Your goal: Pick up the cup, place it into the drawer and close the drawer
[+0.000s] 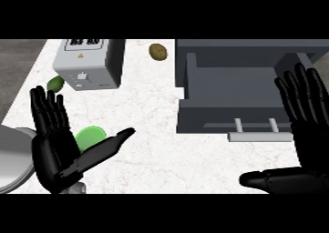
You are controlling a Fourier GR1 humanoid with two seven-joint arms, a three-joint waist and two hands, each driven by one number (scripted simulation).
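Observation:
A green cup (90, 135) stands on the white marble counter (153, 113), partly hidden behind my left hand (56, 152). That hand is open, fingers straight up and thumb stretched out to the right, just in front of the cup. The grey drawer (230, 98) is pulled open at the right, its inside bare, with a pale handle (259, 135) on its front. My right hand (308, 118) is open with fingers up, in front of the drawer's right side.
A grey toaster-like box (89, 63) stands at the back left with a small green item (56, 83) beside it. A brown potato (158, 51) lies at the back. A grey round object (8, 157) sits at the left edge.

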